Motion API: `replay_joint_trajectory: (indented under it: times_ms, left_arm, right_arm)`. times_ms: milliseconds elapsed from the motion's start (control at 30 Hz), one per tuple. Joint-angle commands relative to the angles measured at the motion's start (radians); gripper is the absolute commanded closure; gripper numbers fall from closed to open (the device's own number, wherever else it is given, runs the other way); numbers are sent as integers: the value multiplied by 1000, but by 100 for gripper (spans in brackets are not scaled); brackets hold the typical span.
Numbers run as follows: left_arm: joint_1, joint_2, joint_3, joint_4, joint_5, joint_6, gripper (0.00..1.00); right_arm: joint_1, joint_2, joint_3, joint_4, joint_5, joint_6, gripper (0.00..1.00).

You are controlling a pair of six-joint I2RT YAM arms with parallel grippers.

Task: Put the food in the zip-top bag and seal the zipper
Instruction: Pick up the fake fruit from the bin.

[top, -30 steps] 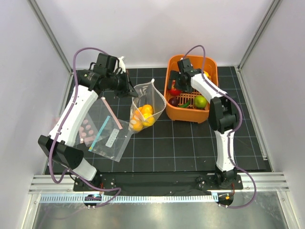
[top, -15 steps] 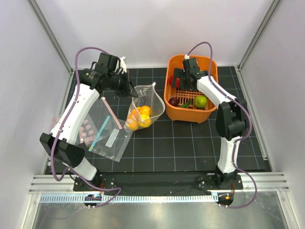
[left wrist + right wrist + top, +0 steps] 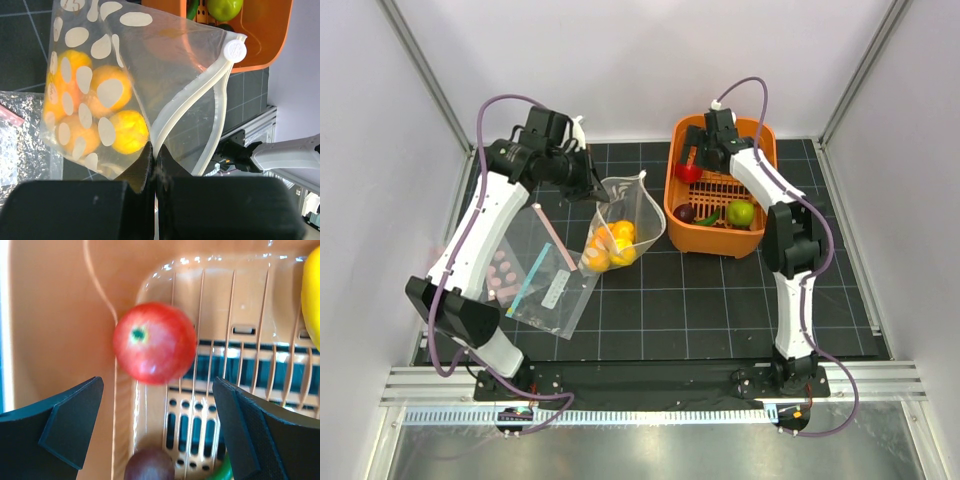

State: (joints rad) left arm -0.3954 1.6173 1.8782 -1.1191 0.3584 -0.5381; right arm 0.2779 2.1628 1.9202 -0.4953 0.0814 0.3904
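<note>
Wide open, the right tool (image 3: 157, 412) has moved back over the red apple (image 3: 154, 342), ready to grab it, while the left tool (image 3: 152, 161) pinches the zip-top bag (image 3: 165, 50) at its mouth.

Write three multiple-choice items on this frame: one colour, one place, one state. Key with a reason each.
1. The fruits inside the zip-top bag are:
A. orange-yellow
B. green
C. purple

2. The red apple lies:
A. in the zip-top bag
B. in the orange basket, against its wall
C. outside both

3. The right gripper is:
A. shut on the apple
B. shut, empty
C. open, clear of the apple

Key:
1 A: the left wrist view shows orange-yellow rounds behind the white dots.
2 B: the right wrist view shows the apple on the slatted floor beside the basket's orange wall.
3 C: both fingers stand wide apart with the apple untouched beyond them.
</note>
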Motion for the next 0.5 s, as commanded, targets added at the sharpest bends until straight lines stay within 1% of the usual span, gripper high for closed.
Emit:
replay_joint_trajectory:
  times_ms: [0, 100, 200, 267, 333, 400, 467]
  left_arm:
    - [-3, 13, 45, -1, 14, 13, 99]
    - [-3, 26, 47, 2, 19, 12, 100]
    - [-3, 41, 61, 1, 16, 12, 99]
    - [-3, 50, 71, -1, 17, 9, 99]
    - [-3, 67, 78, 4, 22, 6, 99]
    - [-3, 81, 91, 7, 28, 3, 99]
    - [-3, 87, 99, 10, 30, 3, 100]
  right_arm:
    - [-19, 44, 92, 43, -14, 47, 1]
    - [-25, 101, 144, 31, -43, 60, 0]
    - [-25, 127, 151, 49, -68, 68, 0]
    - [-25, 140, 145, 63, -147, 73, 5]
    - [-25, 158, 145, 66, -164, 90, 10]
    - [-25, 164, 143, 61, -169, 97, 11]
    - [-25, 166, 134, 64, -172, 94, 15]
